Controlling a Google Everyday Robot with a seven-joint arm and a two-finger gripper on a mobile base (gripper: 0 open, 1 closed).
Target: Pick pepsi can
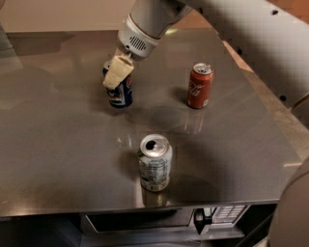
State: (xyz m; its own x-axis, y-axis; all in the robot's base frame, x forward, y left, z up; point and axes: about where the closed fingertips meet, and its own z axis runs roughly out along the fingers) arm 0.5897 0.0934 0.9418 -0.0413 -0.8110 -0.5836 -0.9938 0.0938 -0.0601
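Cans, three: pepsi can point(121, 94) far left, gripper point(117, 75) at its top, grip can't tell — red can point(199, 86) right, silver can point(154, 163) near.

Smooth grey metal with a soft, brushed sheen for the table point(58, 159). Glossy printed metal on the pepsi can point(122, 94), red can point(199, 89) and silver-white can point(154, 170); bare shiny tops. Matt cream padding on the gripper point(116, 77), at the pepsi can's top. Smooth pale plastic on the arm point(149, 14).
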